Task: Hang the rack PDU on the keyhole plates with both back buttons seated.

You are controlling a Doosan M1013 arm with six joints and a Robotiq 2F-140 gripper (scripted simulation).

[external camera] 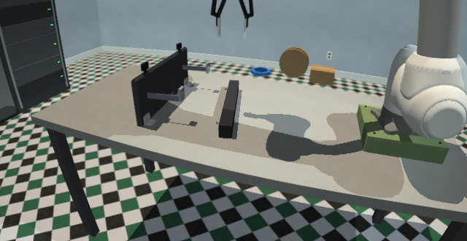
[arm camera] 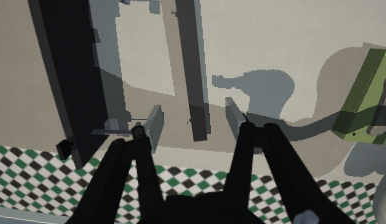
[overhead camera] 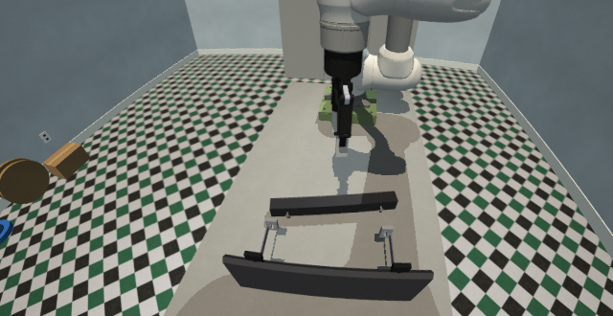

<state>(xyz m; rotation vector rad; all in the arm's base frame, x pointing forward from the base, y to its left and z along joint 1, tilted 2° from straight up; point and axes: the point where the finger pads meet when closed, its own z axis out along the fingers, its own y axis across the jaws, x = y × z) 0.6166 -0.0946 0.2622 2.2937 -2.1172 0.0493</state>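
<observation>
Grey table (external camera: pixel 109 124) held the power strip (external camera: pixel 228 109); high above it the gripper (external camera: pixel 232 31) hung half-spread, empty. An off-centre grab could tip the strip.

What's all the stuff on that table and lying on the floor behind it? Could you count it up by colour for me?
Dark grey or black: 2, the long bar (rack PDU) and the upright panel with its brackets.
Green: 1, the arm's base plate.
Brown: 2, a round disc and a box on the floor.
Blue: 1, a ring on the floor.
Total: 6.
</observation>
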